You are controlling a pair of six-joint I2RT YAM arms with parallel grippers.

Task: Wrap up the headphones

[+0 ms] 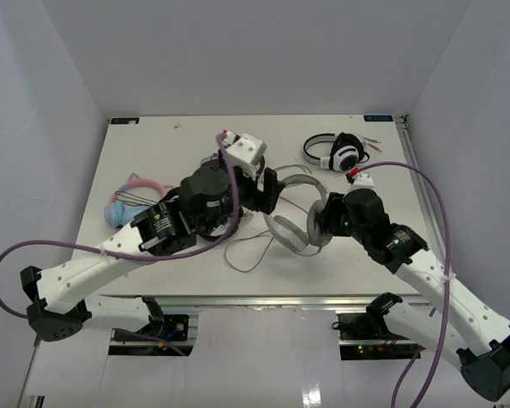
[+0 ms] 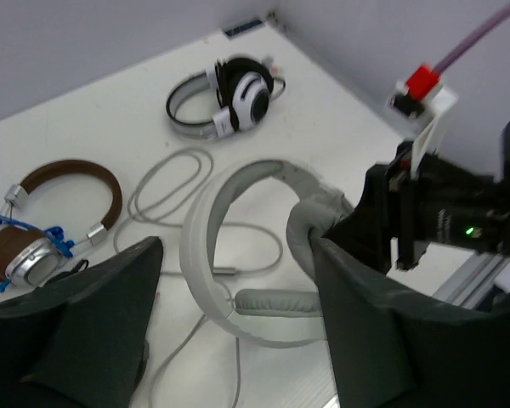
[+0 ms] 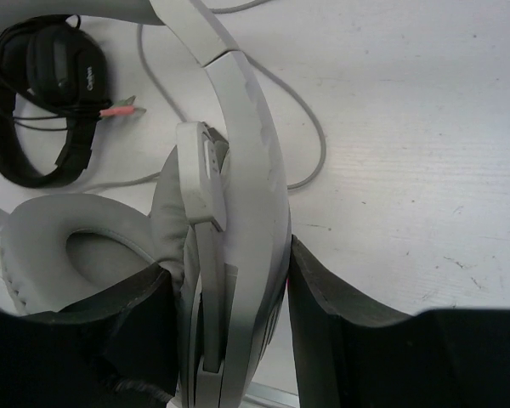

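Status: the right gripper [image 3: 228, 289] is clamped on the headphones [image 2: 200, 229], with one finger against the grey ear cup and the other against the white band where the yoke meets it. The left gripper [image 2: 234, 251] has its fingers spread wide and holds nothing; it hangs over the band.

Location: the headphones sit near the middle of the bench, nearer the near edge than the far edge. The cable [image 3: 320, 144] lies in loose loops on the bench beside and beyond the band. No turn of it is on the band, so wrapping is judged not yet begun.

Hazards:
- The ear cup is likely to pivot on its yoke. A clamp across cup and band may twist or slip when the cable is pulled.
- The cable is thin and lies flat. A pinch attempt may close on nothing.
- The black headphones [image 3: 42, 85], with their plugs, lie close by. A dragged loop may snag them.
- The open left fingers may knock the band on descent
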